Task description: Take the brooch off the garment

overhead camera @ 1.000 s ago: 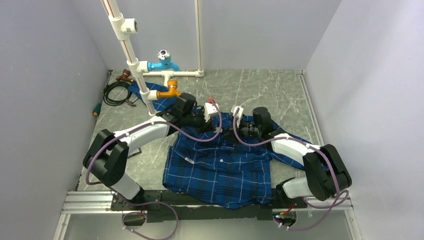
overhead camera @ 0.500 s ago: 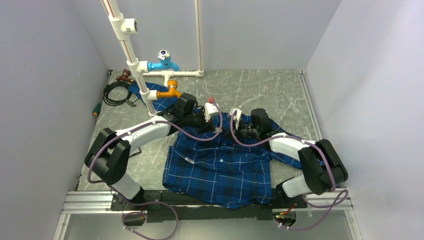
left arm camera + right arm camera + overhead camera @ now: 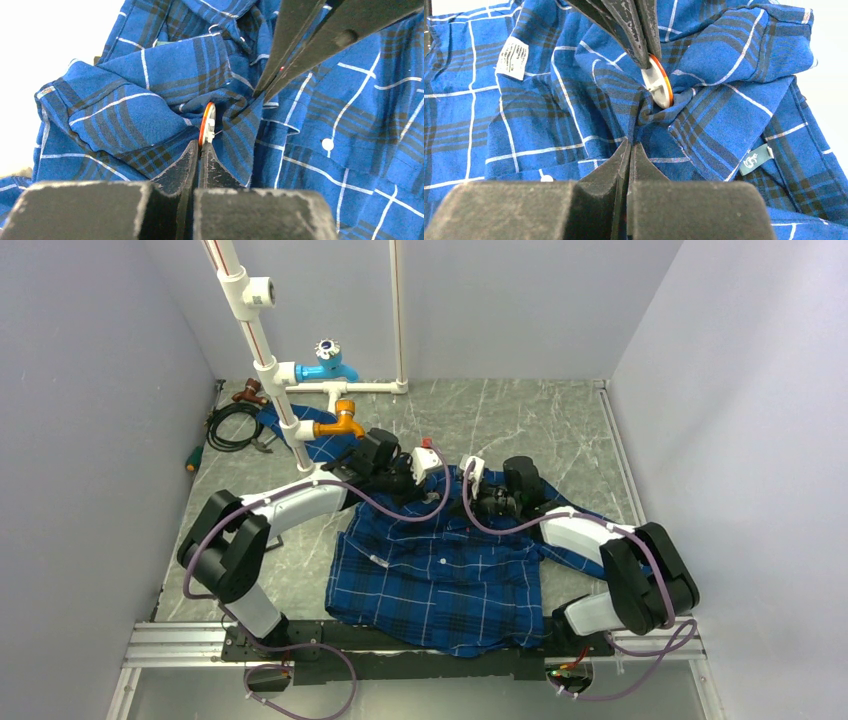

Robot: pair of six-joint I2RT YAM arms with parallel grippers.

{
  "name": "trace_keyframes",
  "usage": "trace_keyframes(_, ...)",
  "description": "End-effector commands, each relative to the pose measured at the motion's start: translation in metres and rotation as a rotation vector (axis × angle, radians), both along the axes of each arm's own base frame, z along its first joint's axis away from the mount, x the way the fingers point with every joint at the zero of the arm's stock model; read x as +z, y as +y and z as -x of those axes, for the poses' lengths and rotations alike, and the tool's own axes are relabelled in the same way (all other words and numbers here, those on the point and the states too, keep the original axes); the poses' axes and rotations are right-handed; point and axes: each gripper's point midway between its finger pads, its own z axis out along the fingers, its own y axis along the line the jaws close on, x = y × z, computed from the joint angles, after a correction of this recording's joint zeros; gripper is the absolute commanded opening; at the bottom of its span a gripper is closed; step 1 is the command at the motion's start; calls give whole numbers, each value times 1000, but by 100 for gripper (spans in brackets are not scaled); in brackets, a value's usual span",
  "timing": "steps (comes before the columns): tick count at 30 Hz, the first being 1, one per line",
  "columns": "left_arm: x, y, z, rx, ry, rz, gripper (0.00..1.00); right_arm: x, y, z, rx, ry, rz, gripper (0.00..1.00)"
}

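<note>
Left jaws forward, tight on brooch

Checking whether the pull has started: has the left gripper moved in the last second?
Yes, slightly. In the top view the left gripper, jaws shut on the brooch, has shifted only a little.

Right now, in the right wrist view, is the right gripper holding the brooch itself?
No, the right gripper pinches a fold of the garment below the brooch, which the left gripper holds.
</note>
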Motion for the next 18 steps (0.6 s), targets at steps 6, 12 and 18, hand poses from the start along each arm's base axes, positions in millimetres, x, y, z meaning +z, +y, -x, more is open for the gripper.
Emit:
trace_keyframes(6,0,2,-15,34,-63,-56,0,19,2,-1,20,-54,-21,0)
trace_keyframes(12,-4,17,-22,96,-85,-125,0,16,2,-2,23,-35,-17,0)
trace_keyframes(18,9,23,-20,123,-107,-107,0,14,3,-2,32,-27,-13,0)
